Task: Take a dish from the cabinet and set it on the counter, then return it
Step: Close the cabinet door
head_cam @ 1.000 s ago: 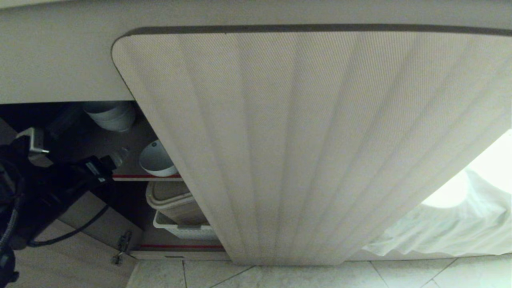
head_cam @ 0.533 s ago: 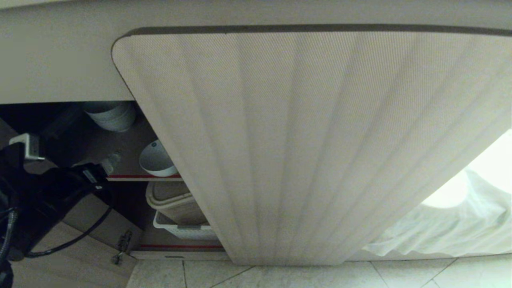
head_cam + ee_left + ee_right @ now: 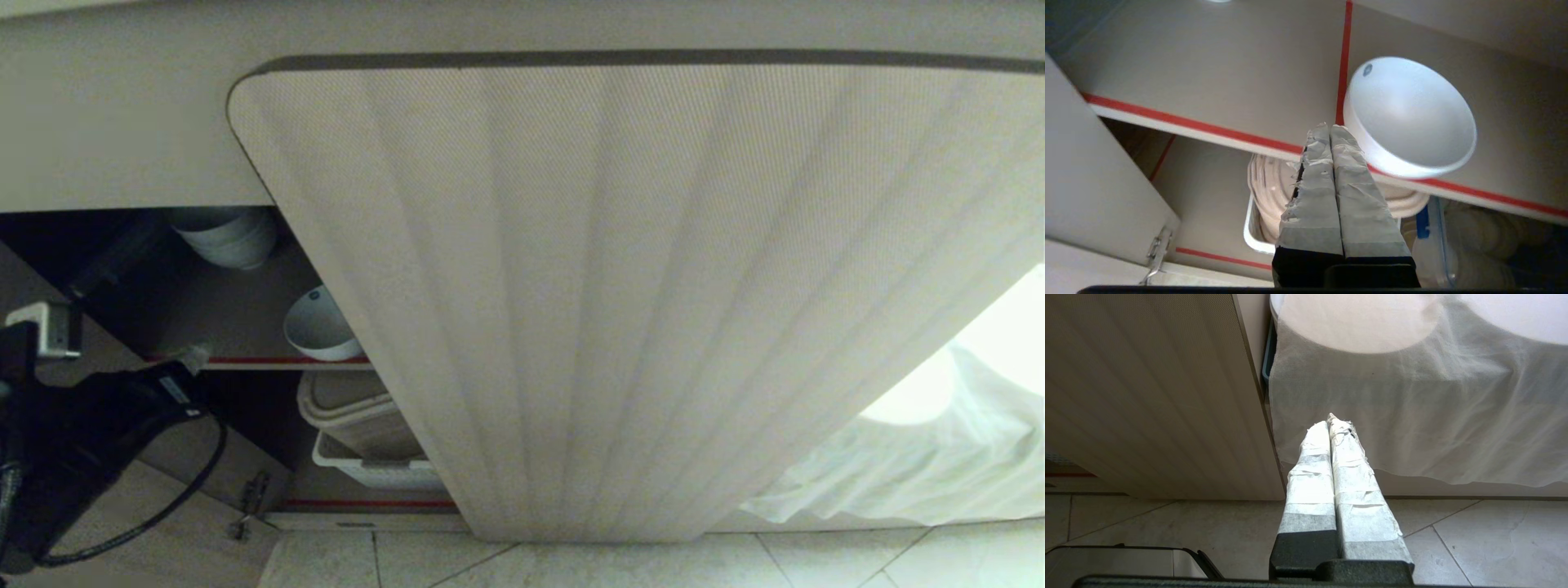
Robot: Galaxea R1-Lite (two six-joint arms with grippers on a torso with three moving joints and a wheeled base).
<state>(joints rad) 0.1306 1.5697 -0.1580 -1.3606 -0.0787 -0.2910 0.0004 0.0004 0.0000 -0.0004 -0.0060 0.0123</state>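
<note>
The dish (image 3: pixel 318 327), a small white bowl, rests tilted on the cabinet's upper shelf (image 3: pixel 245 360), right at the red-taped front edge. In the left wrist view the dish (image 3: pixel 1408 118) lies just beyond and to one side of my left gripper (image 3: pixel 1329 127), which is shut with nothing in it. From the head view the left gripper (image 3: pixel 192 357) hangs in front of the shelf edge, left of the dish and apart from it. My right gripper (image 3: pixel 1329 420) is shut, empty and parked low near the floor. The counter's top is out of view.
The ribbed cabinet door (image 3: pixel 620 294) is shut and fills the middle. A stack of white bowls (image 3: pixel 224 233) sits deeper on the upper shelf. The lower shelf holds plates in a white basket (image 3: pixel 1265 188). A white cloth (image 3: pixel 898 465) hangs at the right.
My left gripper has drawn back from the shelf, down and to the left, and its fingers have shut on nothing. The dish stays on the shelf.
</note>
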